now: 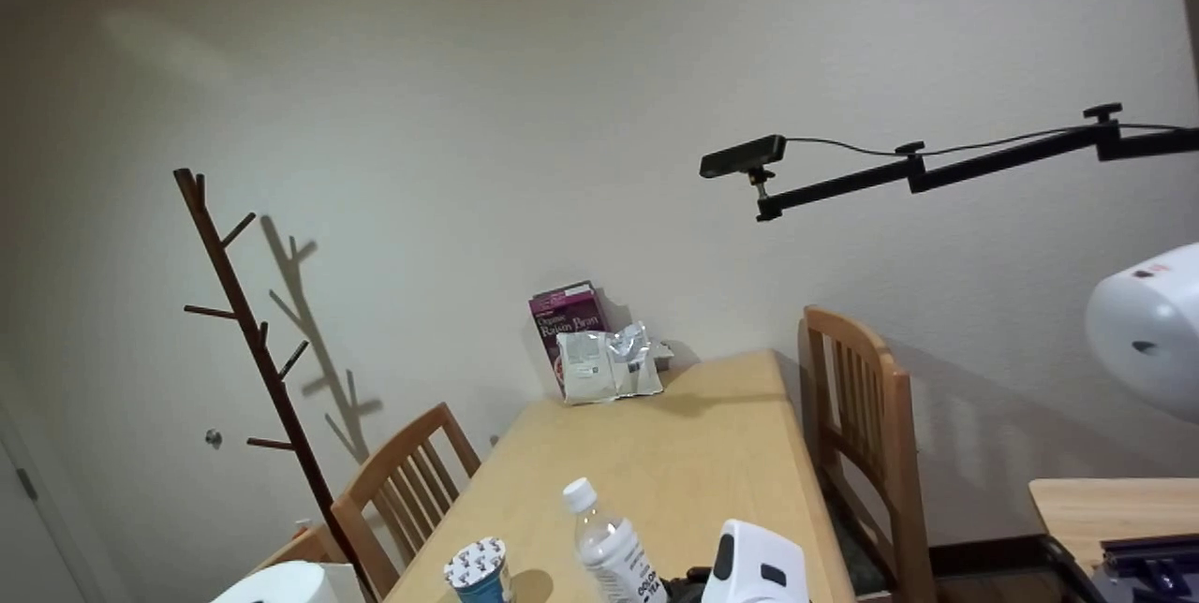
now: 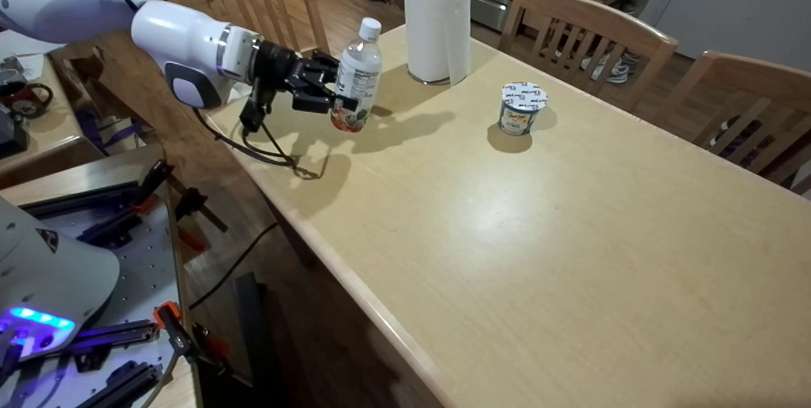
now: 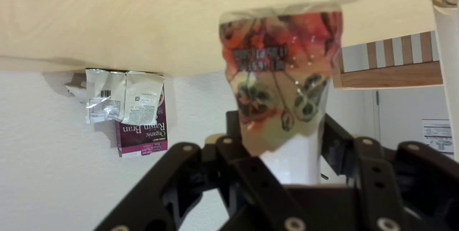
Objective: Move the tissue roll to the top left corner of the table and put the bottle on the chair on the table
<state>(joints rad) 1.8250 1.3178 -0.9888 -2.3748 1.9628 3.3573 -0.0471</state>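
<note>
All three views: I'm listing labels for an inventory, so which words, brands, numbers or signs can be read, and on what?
"Organic Raisin Bran": purple box.
"OOLON" and "TEA": bottle; the first word's end is unclear.
Too small or blurred: the bottle's other print and stamped code; white packaging, though a barcode shows; cup; robot base's sticker; paper sheet in the wrist view.

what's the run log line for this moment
fingers: closed on bottle; bottle: held above table; tissue roll: upright on table; blue cup: on table
</note>
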